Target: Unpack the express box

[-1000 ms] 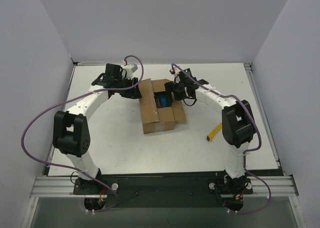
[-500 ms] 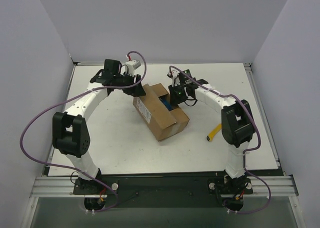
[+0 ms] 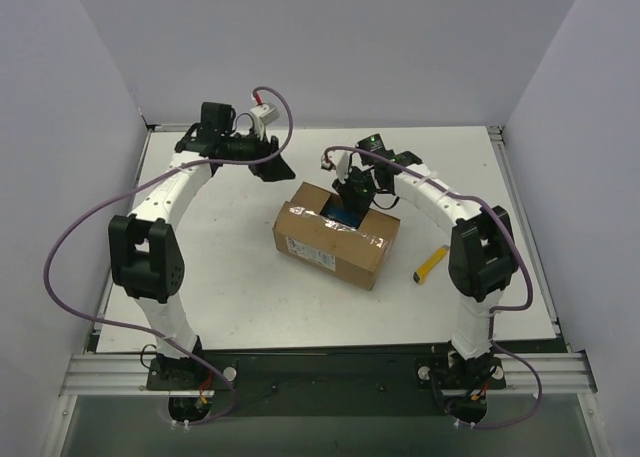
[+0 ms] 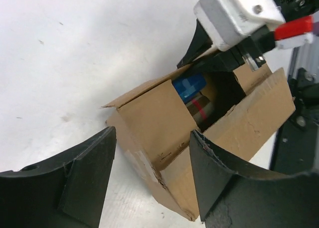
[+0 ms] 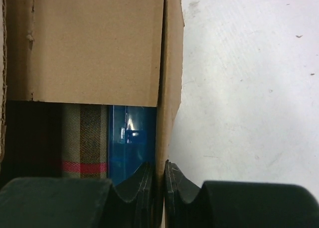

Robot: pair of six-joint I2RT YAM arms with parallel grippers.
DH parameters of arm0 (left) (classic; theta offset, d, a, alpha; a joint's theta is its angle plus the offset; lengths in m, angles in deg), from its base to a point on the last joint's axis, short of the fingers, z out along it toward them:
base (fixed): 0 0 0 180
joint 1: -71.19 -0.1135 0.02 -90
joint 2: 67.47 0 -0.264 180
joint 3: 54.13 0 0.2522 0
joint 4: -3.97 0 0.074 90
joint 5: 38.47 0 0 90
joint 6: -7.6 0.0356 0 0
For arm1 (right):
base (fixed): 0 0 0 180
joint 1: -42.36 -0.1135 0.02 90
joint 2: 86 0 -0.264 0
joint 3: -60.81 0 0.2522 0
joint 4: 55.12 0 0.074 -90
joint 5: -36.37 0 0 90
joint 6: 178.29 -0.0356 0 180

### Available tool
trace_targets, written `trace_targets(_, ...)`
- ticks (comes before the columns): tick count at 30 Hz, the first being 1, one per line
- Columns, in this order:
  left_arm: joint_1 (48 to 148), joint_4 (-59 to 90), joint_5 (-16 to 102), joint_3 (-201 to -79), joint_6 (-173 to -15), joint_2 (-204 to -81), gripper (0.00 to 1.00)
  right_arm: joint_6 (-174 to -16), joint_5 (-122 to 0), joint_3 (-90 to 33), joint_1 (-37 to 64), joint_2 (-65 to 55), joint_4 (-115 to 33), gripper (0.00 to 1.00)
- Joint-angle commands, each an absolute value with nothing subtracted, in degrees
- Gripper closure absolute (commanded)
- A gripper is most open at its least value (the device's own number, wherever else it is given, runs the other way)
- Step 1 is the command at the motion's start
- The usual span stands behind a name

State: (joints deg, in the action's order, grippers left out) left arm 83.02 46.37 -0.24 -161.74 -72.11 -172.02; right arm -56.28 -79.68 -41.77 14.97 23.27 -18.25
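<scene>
The express box point(image 3: 335, 245) lies on the table's middle, turned slantwise, its top open at the far side. My right gripper point(image 3: 350, 199) is shut on the box's side wall point(image 5: 169, 88), one finger inside and one outside. Inside the box I see a blue item point(image 5: 132, 138) and a plaid striped item point(image 5: 82, 138). My left gripper point(image 3: 278, 167) hovers open behind and left of the box, apart from it. In the left wrist view the box point(image 4: 149, 118) shows beyond the spread fingers point(image 4: 89, 173), touching neither.
A yellow utility knife point(image 3: 430, 265) lies on the table to the right of the box, close to the right arm. White walls close in the table at the back and on both sides.
The right gripper shut on the box's wall and swung the box round, its long side now facing the front. The left gripper drew back a little, away from the box.
</scene>
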Motion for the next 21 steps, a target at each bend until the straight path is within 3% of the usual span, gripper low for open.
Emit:
trace_targets(1,82.61,52.96,-12.27,-162.82,-69.75,-177.76,0.3,-48.65,-82.82,-40.93,14.15,19.29,-15.78,1.0)
trace_targets(10,84.28,51.48,-16.67,-154.47,-67.28,-178.12,0.29,-48.65,-80.88,-42.34,14.06,21.31,-15.61,1.0)
trace_targets(21,87.36,79.68,-14.31,-160.09,-43.04,-181.56,0.29,-49.97,-81.14,-43.74,14.68,23.94,-15.78,1.0)
